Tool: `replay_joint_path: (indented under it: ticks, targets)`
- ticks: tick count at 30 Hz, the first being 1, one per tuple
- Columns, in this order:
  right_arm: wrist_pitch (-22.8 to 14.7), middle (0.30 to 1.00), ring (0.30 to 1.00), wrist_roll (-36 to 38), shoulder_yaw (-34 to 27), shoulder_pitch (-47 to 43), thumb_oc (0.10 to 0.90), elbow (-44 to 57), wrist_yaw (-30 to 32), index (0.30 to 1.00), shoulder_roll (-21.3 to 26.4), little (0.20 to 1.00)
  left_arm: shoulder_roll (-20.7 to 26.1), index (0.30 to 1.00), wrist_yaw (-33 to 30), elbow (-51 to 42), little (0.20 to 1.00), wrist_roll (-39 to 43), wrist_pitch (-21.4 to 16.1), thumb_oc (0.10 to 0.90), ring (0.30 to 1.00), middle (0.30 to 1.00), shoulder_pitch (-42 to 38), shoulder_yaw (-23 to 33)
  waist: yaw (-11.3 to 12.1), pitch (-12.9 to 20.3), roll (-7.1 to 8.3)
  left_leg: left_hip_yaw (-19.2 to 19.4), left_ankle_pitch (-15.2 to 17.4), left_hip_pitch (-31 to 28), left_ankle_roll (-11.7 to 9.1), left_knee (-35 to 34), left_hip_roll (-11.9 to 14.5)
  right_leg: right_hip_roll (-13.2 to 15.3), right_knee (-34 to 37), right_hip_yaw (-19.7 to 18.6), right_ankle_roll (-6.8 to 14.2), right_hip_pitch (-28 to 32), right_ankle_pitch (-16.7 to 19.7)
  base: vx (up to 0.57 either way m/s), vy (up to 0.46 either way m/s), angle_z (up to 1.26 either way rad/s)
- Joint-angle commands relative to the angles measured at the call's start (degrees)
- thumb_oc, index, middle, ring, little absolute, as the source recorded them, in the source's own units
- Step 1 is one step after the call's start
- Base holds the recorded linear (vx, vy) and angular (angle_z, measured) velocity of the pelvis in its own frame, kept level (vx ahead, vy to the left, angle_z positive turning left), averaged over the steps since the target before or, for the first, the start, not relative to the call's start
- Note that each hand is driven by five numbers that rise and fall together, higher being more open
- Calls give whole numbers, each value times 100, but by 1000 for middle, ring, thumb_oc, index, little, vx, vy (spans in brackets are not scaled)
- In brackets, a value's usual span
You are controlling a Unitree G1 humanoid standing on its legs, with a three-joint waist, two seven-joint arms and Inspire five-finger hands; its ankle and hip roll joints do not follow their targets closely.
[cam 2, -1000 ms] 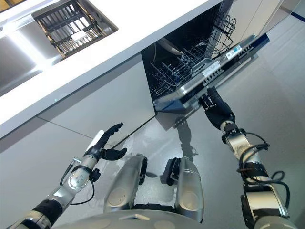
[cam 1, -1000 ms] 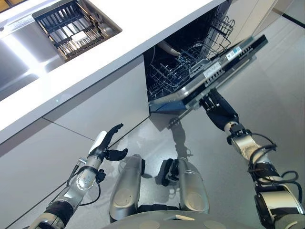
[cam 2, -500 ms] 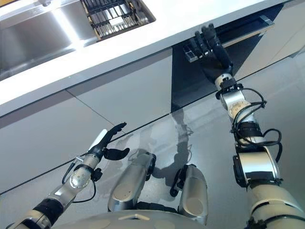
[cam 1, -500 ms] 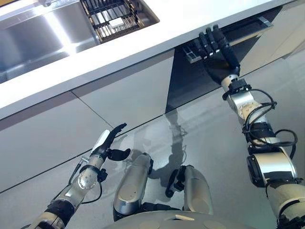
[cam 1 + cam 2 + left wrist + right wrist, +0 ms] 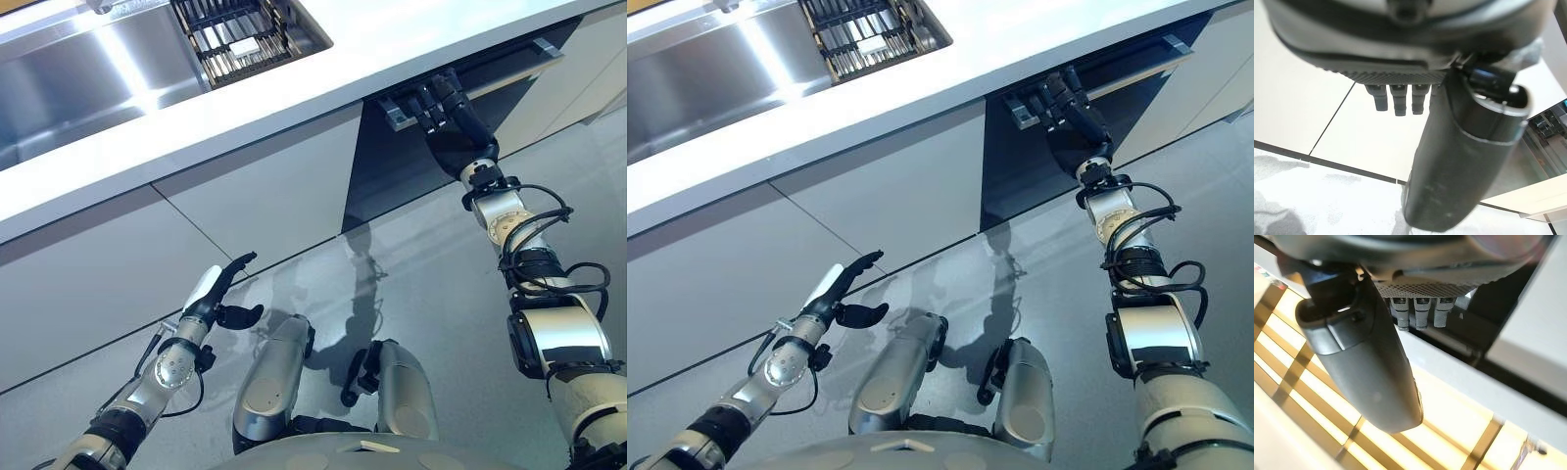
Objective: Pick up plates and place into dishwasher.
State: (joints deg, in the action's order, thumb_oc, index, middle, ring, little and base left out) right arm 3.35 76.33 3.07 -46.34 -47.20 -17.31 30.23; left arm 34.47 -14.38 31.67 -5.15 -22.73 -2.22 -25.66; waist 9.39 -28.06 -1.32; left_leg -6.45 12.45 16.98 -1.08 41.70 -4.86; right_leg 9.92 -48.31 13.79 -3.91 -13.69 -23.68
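Observation:
The dishwasher door [image 5: 392,171] is a dark panel standing upright and closed under the white counter [image 5: 392,39], with a silver handle bar [image 5: 534,51] along its top. My right hand [image 5: 457,137] rests against the upper part of the door, fingertips [image 5: 1058,93] at the handle end just below the counter edge, fingers only slightly bent and holding nothing. My left hand [image 5: 211,299] hangs low in front of the grey cabinet fronts [image 5: 255,196], open and empty, thumb [image 5: 1464,161] standing out. I see no plate.
A steel sink [image 5: 78,78] is set into the counter at the upper left, with a dark dish rack [image 5: 245,39] inside its right part. Grey floor [image 5: 441,294] stretches in front of the cabinets.
One second ago the door was half open with the racks showing and my right hand under it. The door is now closed, and my right hand has risen to its top. The camera shifted.

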Motion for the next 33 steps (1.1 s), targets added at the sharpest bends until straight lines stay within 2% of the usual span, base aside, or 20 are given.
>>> replay_joint_path:
  ticks: [1, 5, 8, 11, 13, 15, 20, 24, 27, 28, 30, 32, 33]
  targets:
    - [-936, 900, 900, -132, 0, 118, 800, 403, -162, 900, 185, 900, 209, 900, -290, -560, 900, -5, -628, 800, 900, 900, 99, 68, 37, 810, 193, 132, 308, -296, 444, -84, 164, -175, 699, -437, 140, 488, 944, -87, 2, -25]
    - [-1333, 900, 900, -394, 31, 946, 800, 1074, -214, 900, -185, 900, 97, 900, -327, -485, 900, -43, -710, 800, 900, 900, -48, 212, -164, 971, 276, 202, 198, -578, 433, -578, 263, -310, 1239, -507, 177, 742, 1084, -85, 14, -21]
    - [-1416, 900, 900, -795, 112, 1578, 800, 1562, -111, 900, -411, 900, 5, 900, -345, -466, 900, -56, -687, 800, 900, 900, -105, 316, -317, 1126, 324, 320, 30, -804, 395, -1064, 315, -370, 1739, -547, 240, 917, 1251, -50, 26, -20]
    - [-1524, 900, 900, -861, 99, 2441, 800, 1847, -188, 900, -618, 900, -143, 900, -391, -377, 900, -150, -673, 800, 900, 900, -59, 383, -502, 1391, 359, 509, -371, -1180, 310, -1948, 410, -434, 2511, -606, 376, 1138, 1624, -7, 21, -20]
    - [-1596, 900, 900, -930, 95, 2977, 800, 1911, -212, 900, -834, 900, -322, 900, -485, -154, 900, -277, -751, 800, 900, 900, 11, 416, -640, 1638, 383, 627, -717, -1458, 225, -2655, 452, -510, 3271, -677, 482, 1335, 1905, 3, 16, -28]
    - [-1563, 900, 900, -1100, 168, 3339, 800, 1907, -237, 900, -1000, 900, -475, 900, -601, -15, 900, -377, -767, 800, 900, 900, 53, 405, -742, 1805, 373, 701, -967, -1651, 175, -3184, 504, -567, 3787, -749, 536, 1460, 2123, -25, 18, -24]
    - [-1452, 900, 900, -1748, 351, 3931, 800, 1743, -217, 900, -1244, 900, -699, 900, -632, 209, 900, -507, -954, 800, 900, 900, 170, 485, -881, 2090, 354, 800, -1277, -1921, 124, -4010, 542, -603, 4492, -836, 653, 1596, 2511, -26, 15, -28]
    - [-1339, 900, 900, -2666, 580, 4339, 800, 1131, -237, 900, -1447, 900, -797, 900, -636, 470, 900, -722, -1042, 800, 900, 900, 271, 486, -951, 2310, 349, 870, -1490, -2069, 100, -4599, 532, -635, 5012, -814, 761, 1680, 2769, -8, -15, -11]
    - [-1336, 900, 900, -2896, 665, 4353, 800, 622, -325, 900, -1472, 900, -896, 900, -548, 823, 900, -742, -1112, 800, 900, 900, 192, 411, -957, 2390, 364, 837, -1510, -2045, 82, -4670, 500, -642, 5237, -793, 807, 1699, 2905, -12, -3, 2]
    - [-1368, 900, 900, -3072, 709, 4275, 800, 23, -437, 900, -1484, 900, -1025, 900, -448, 1206, 900, -764, -1191, 800, 900, 900, 124, 378, -947, 2436, 362, 823, -1486, -2042, 81, -4670, 490, -649, 5294, -808, 816, 1690, 2921, -24, 4, 9]
    - [-1345, 900, 900, -3206, 740, 4203, 800, -446, -407, 900, -1535, 900, -1140, 900, -343, 1557, 900, -714, -1189, 800, 900, 900, 55, 316, -939, 2474, 352, 814, -1471, -2044, 95, -4670, 479, -661, 5288, -823, 815, 1699, 2904, -5, 12, 7]
    - [-1398, 900, 900, -3607, 792, 4081, 800, -1234, -149, 900, -1627, 900, -1346, 900, -243, 2118, 900, -870, -1160, 800, 900, 900, -63, 231, -920, 2522, 329, 839, -1451, -2059, 113, -4670, 480, -662, 5277, -782, 813, 1728, 2870, 25, 37, 4]
    - [-1368, 900, 900, -3715, 798, 3993, 800, -1729, 143, 900, -1699, 900, -1485, 900, -221, 2541, 900, -1140, -944, 800, 900, 900, -146, 106, -915, 2557, 298, 847, -1438, -2078, 126, -4670, 467, -672, 5276, -769, 807, 1752, 2850, 40, 61, 1]
